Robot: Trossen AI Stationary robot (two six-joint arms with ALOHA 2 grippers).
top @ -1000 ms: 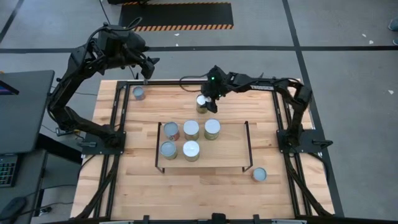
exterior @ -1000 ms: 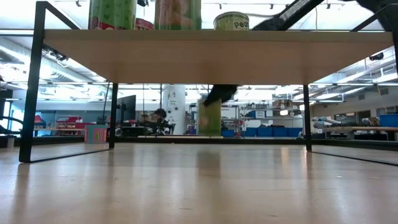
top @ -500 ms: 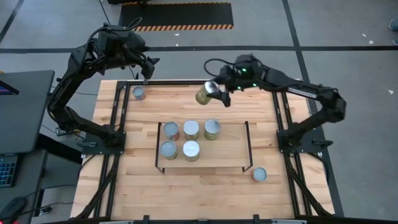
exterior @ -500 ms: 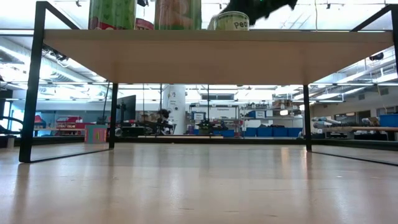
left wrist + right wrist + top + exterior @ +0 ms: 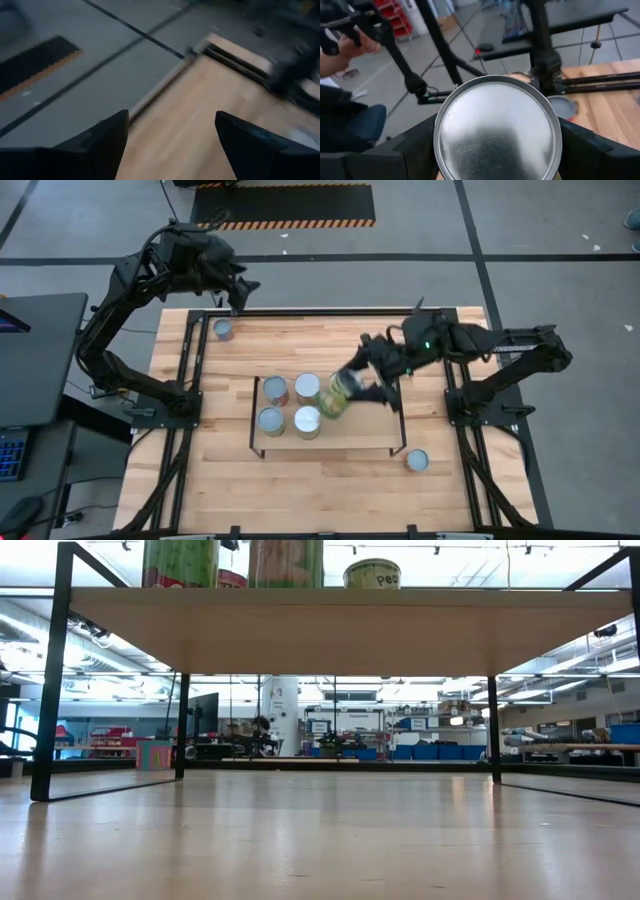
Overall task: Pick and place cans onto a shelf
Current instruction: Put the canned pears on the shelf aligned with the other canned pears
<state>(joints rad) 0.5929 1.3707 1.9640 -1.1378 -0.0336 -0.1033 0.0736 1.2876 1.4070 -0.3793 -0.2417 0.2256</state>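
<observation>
Light-wood plank surface (image 5: 300,480) on grey taped floor; open hall with shelving behind in the low view. Upper left of frame: left gripper (image 5: 238,298) hangs over the surface's corner, fingers spread, holding nothing; small bluish tin can (image 5: 224,329) beside it. Centre: low light-wood shelf with black metal frame ends (image 5: 360,430) carries five silver-topped cans (image 5: 307,388). Right gripper (image 5: 368,383) over the shelf, fingers pinching a tilted olive-sided can (image 5: 340,396). Lower right: a lone can (image 5: 417,460).

Can (image 5: 497,131) in right gripper (image 5: 497,150) is blocking the shelf beyond it; low view is cropping the shelved cans (image 5: 180,562); left wrist view is blurring out.
</observation>
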